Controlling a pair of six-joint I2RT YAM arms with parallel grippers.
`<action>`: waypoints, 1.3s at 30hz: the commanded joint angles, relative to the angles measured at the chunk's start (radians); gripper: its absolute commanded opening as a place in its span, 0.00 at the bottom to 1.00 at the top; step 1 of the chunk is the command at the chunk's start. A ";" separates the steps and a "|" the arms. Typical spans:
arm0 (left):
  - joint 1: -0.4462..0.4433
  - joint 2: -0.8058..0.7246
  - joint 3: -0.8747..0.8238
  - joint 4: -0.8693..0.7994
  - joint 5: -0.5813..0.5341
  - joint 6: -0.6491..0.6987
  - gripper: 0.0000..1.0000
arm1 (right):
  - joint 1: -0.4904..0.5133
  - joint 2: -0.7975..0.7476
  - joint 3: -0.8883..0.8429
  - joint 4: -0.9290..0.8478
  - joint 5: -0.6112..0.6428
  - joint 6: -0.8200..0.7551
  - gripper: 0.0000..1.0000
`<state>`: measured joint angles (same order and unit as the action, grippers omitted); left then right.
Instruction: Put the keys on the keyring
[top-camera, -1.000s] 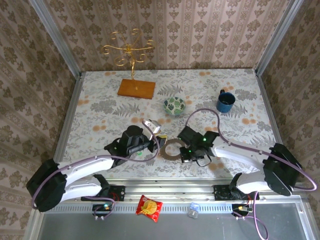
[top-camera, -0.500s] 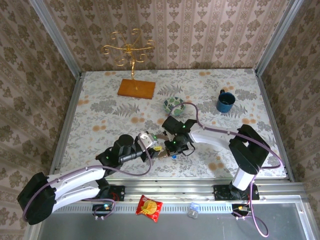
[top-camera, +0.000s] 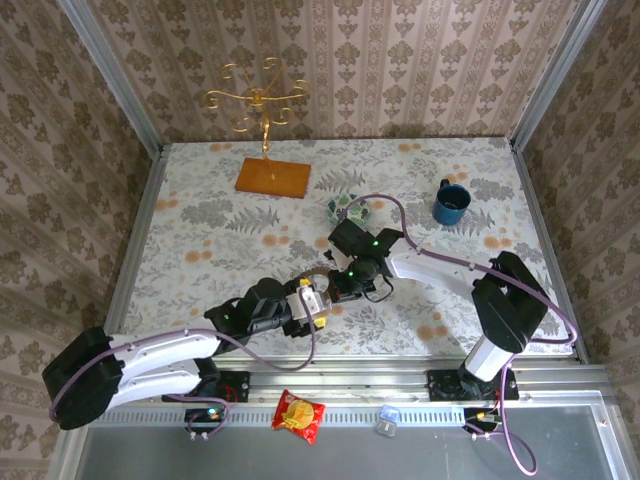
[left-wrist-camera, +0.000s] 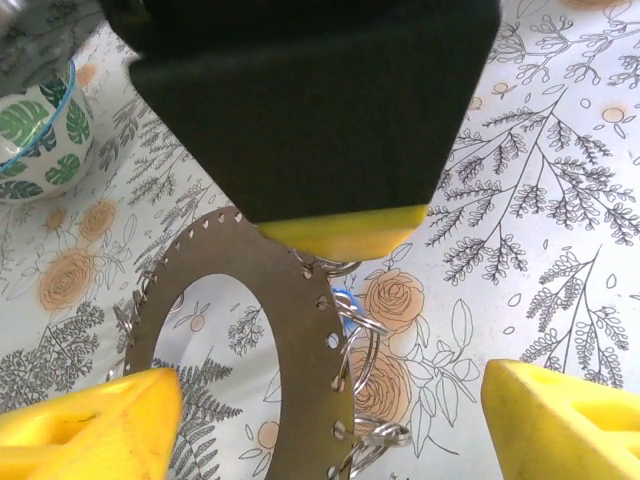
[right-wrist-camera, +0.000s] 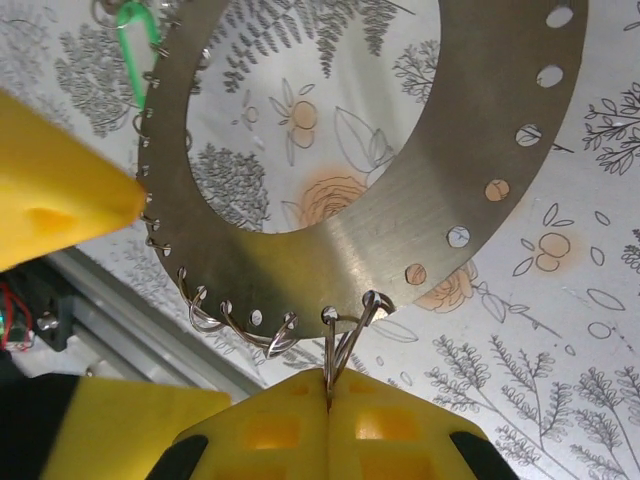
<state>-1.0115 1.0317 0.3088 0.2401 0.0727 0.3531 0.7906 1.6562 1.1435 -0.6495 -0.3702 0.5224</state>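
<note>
The keyring (left-wrist-camera: 300, 330), a flat grey-brown disc with holes along its rim, is held tilted above the table between my two grippers. My right gripper (right-wrist-camera: 328, 400) is shut on a small wire loop (right-wrist-camera: 345, 345) threaded through the keyring's (right-wrist-camera: 420, 200) rim holes. My left gripper (left-wrist-camera: 330, 430) is open, its yellow fingers (left-wrist-camera: 90, 420) wide apart on either side of the keyring, touching nothing. A bit of the blue key (left-wrist-camera: 345, 298) peeks out behind the wire loops on the rim. The green key (right-wrist-camera: 135, 30) hangs at the ring's far edge. Both grippers meet at the table's front centre (top-camera: 330, 292).
A green-patterned bowl (top-camera: 347, 207) stands just behind the grippers, a blue mug (top-camera: 451, 203) at the right. A gold stand on a wooden base (top-camera: 272, 177) is at the back left. A red-and-yellow snack packet (top-camera: 298, 414) lies below the table's front rail.
My left gripper's jaws have opened wide and the arm has slid toward the front centre. My right gripper has swung left from the front right, still shut on the loop.
</note>
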 joint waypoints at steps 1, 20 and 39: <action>-0.016 0.020 0.005 0.073 -0.063 0.138 0.86 | 0.004 -0.037 0.037 -0.055 -0.035 -0.008 0.00; -0.017 0.173 0.030 0.225 -0.160 0.217 0.18 | 0.003 -0.086 0.125 -0.153 -0.026 -0.013 0.00; -0.016 -0.010 0.044 0.206 -0.021 -0.297 0.00 | -0.012 -0.519 -0.119 0.183 0.222 -0.397 0.51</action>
<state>-1.0214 1.0527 0.3168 0.4484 0.0132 0.2203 0.7628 1.2003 1.1347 -0.6121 -0.2375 0.2848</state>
